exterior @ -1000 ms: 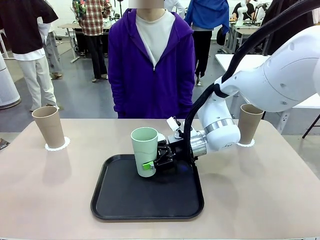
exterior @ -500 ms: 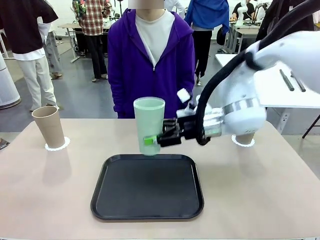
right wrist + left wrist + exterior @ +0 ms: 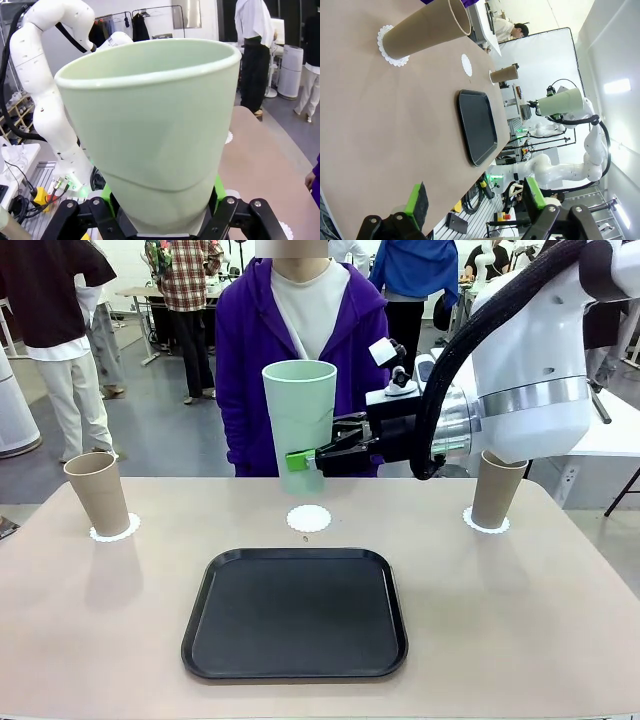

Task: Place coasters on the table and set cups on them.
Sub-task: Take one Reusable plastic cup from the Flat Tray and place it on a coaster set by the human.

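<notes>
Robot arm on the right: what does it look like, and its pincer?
The right arm is fat, white and rounded, with a silver ring and a thick black cable looping over it. Its pincer is black with bright green pads. A small white box sits on the wrist.

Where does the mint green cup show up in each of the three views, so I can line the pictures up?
Front view: the mint green cup is upper centre, held in the air by the right gripper, above the bare coaster.
Left wrist view: small, at right of centre, at the far arm's end.
Right wrist view: close up, across the middle.
Shared landmark: the black tray in the front and left wrist views.
</notes>
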